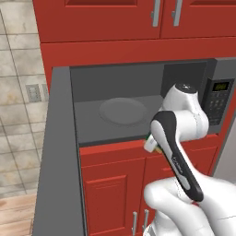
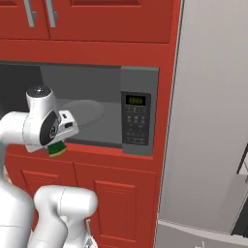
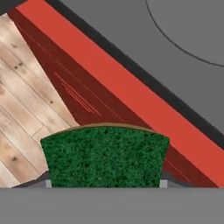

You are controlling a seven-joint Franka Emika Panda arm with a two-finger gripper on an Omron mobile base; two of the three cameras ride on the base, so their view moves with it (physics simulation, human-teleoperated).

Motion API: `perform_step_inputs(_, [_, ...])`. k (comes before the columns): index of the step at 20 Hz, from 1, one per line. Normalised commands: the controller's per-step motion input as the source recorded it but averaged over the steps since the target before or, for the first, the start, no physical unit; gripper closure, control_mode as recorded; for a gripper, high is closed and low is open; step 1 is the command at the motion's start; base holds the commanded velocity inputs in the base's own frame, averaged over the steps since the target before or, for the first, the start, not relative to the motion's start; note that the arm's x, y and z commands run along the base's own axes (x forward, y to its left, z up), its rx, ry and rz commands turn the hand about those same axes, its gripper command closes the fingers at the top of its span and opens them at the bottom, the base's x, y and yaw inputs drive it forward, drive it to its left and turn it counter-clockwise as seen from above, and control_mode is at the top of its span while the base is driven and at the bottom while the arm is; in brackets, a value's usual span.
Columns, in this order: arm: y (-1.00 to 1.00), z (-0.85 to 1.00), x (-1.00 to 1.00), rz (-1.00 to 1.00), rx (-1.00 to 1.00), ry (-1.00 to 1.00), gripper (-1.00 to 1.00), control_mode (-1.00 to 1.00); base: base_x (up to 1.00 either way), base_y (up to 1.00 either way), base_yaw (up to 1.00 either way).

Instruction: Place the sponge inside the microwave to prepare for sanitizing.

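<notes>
Currently carrying the sponge (image 3: 104, 155) toward the open microwave (image 1: 138, 78), gripper (image 2: 58, 145) clamped on it from either side, green scouring face filling the bottom of the hand view and a sliver of the yellow layer showing at its top edge. Sits just outside the cavity, in front of and slightly below the front lip, over the red cabinet front (image 1: 113, 184) under the oven. Round turntable (image 1: 123, 111) lies ahead, well inside, bare and grey.

To do this step well:
- Lift a little first, so the sponge's lower edge clears the dark front lip of the cavity rather than catching on the red rail (image 3: 131, 94) beneath it.
- Then push straight inward, keeping the hand low enough to pass under the cavity roof and away from the keypad panel (image 2: 135, 123) on the right.
- Aim for the middle of the turntable, not its rim, so the sponge rests flat.
- Lower until near contact before spreading the jaws; dropping from height risks a bounce or a tilt against the wall.
- Keep the wrist level; a soft block squeezed at its sides could twist on release.
- Withdraw along the same line, without dragging the sponge back out.
</notes>
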Motion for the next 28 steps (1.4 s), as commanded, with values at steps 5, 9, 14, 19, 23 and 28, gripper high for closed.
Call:
perform_step_inputs(5, [0.07, 0.3, 0.04, -0.35, 0.08, -0.02, 1.0, -1.0, 0.0, 0.0, 0.0])
perform_step_inputs(9, [0.05, 0.31, 0.11, -0.37, 0.09, -0.02, 1.0, -1.0, 0.0, 0.0, 0.0])
perform_step_inputs(14, [0.01, 0.24, 0.04, -0.31, 0.14, -0.05, 1.0, -1.0, 0.0, 0.0, 0.0])
perform_step_inputs(19, [0.0, 0.09, 0.05, -0.17, 0.14, -0.13, 1.0, -1.0, 0.0, 0.0, 0.0])
perform_step_inputs(23, [0.0, 0.0, 0.0, -0.12, 0.18, -0.25, 1.0, -1.0, 0.0, 0.0, 0.0])
perform_step_inputs(28, [0.01, 0.03, 0.05, -0.09, 0.15, -0.27, 1.0, -1.0, 0.0, 0.0, 0.0])
